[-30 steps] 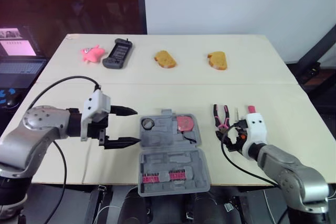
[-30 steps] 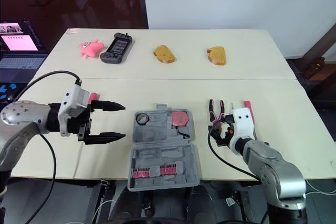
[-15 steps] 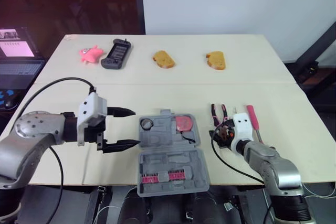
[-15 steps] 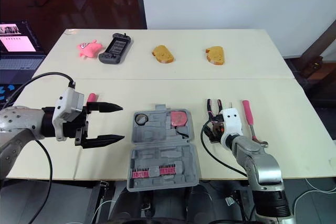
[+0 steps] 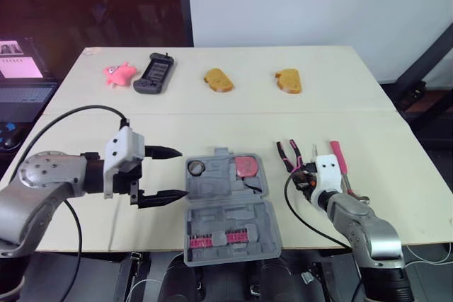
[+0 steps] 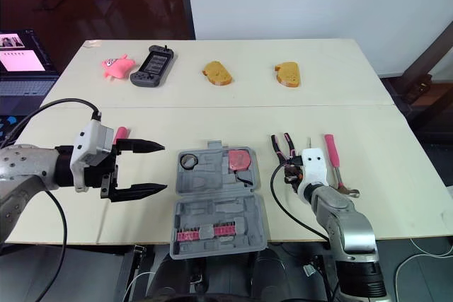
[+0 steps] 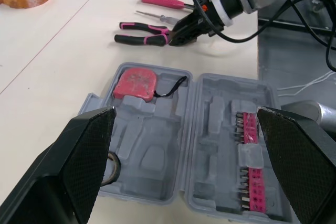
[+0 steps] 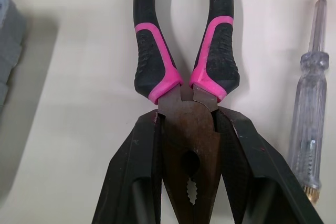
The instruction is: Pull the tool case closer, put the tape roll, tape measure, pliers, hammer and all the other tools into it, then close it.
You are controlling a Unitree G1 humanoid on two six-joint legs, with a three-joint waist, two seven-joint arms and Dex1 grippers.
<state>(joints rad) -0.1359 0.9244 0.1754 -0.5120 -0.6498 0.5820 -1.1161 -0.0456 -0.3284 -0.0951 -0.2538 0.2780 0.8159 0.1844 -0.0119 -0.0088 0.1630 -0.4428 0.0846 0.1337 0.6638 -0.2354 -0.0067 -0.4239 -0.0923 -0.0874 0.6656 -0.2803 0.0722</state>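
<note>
The right gripper point(image 8: 187, 116) is clamping the pliers point(image 8: 149, 51) by their bare steel head, just right of the open grey plastic case point(image 6: 212, 210). Stiff and weighty, they could slip on that smooth metal; the rubbery pink-black handles look grippier. The left gripper point(image 6: 162, 168) is hovering spread, left of the case.

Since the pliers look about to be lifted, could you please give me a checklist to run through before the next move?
1. Right end effector closed on the metal head of the pliers: ok.
2. Nearby screwdriver lies beside the grip, not caught in it: ok.
3. The case is open with its lid flat: ok.
4. Bare recesses are free beside the tape measure and tape roll: ok.
5. Left end effector is open, on the case's left side, off the path: ok.
6. Grip firm enough to lift: cannot tell.
</note>
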